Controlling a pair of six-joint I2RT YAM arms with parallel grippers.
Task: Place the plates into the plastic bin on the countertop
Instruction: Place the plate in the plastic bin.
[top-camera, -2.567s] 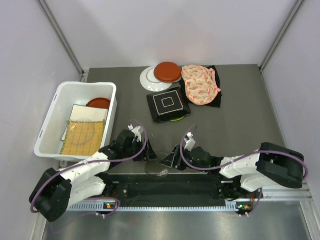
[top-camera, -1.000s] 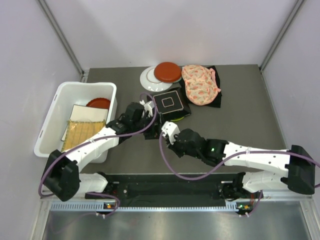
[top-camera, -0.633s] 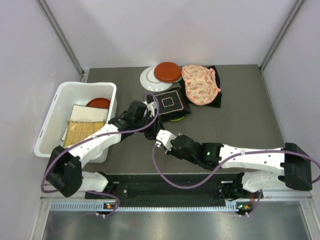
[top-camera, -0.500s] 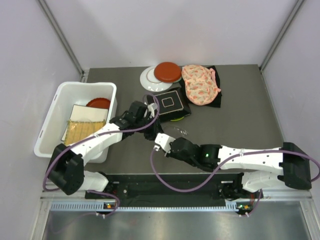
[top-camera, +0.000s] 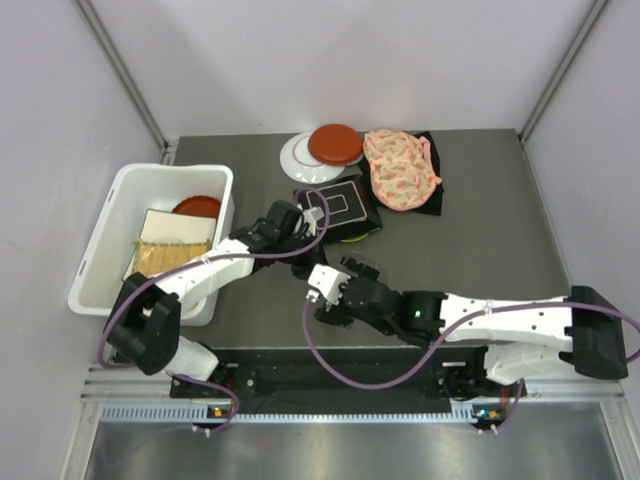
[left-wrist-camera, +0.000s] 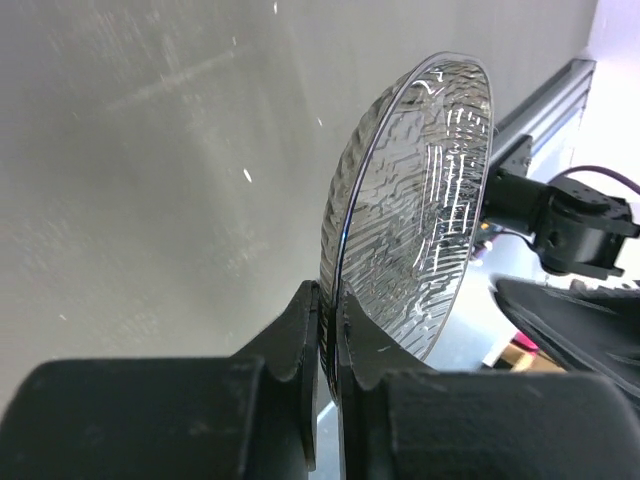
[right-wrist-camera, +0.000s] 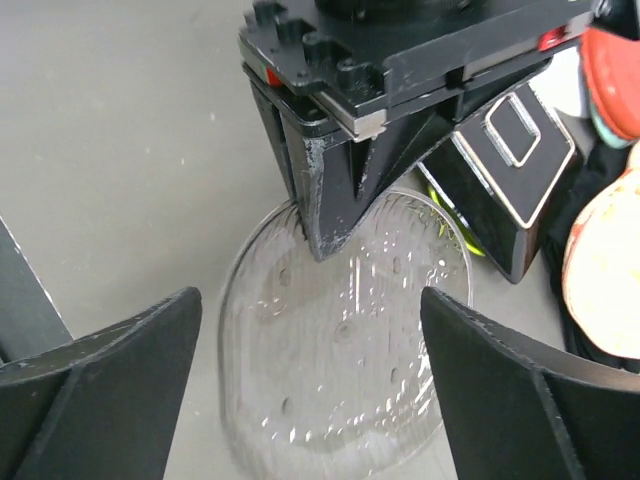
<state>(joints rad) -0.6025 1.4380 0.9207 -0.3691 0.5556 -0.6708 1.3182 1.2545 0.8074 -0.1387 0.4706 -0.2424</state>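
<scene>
— Plates (top-camera: 335, 143) on the counter (top-camera: 480, 250)?
— Four far, three in the left bin (top-camera: 105, 220). Left fingers (left-wrist-camera: 290, 335) pinch one glass plate (left-wrist-camera: 420, 200) mid-counter; right fingers (right-wrist-camera: 110, 390) spread open near it.

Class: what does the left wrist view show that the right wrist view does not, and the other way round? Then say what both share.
Only left wrist: the glass plate seen edge-on, its rim pinched in the left pincer, and a metal rail beyond.
Only right wrist: that plate's face, the open right pincer on either side of it, the black plate, a lime plate under that, the red plate and the floral cloth.
Both: the glass plate, the left pincer shut on it, and the grey countertop.
</scene>
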